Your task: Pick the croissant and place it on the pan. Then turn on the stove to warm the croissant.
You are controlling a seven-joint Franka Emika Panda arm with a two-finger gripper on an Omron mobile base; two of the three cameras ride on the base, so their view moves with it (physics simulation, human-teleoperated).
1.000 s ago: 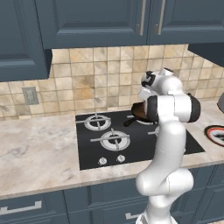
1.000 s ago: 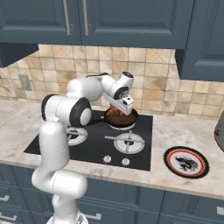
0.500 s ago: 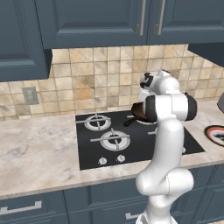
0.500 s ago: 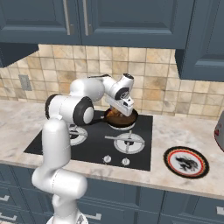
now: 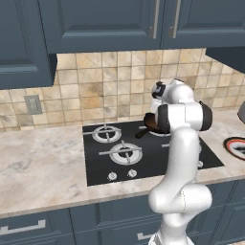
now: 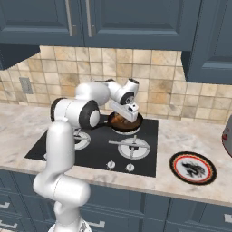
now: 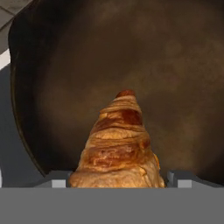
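Claw apparently grips the croissant between its fingertips, over the pan.

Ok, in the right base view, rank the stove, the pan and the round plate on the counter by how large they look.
1. stove, clearly largest.
2. and 3. plate and pan: the plate looks larger, but it is nearer the camera and the end effector covers part of the pan, so unsure.

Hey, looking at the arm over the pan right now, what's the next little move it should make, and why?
Probably lower slightly and open the jaws. In the hand view the croissant sits between the gripper tips with the pan floor spread directly beneath it. Whether it already touches the pan I cannot tell. The stove knobs come afterwards.
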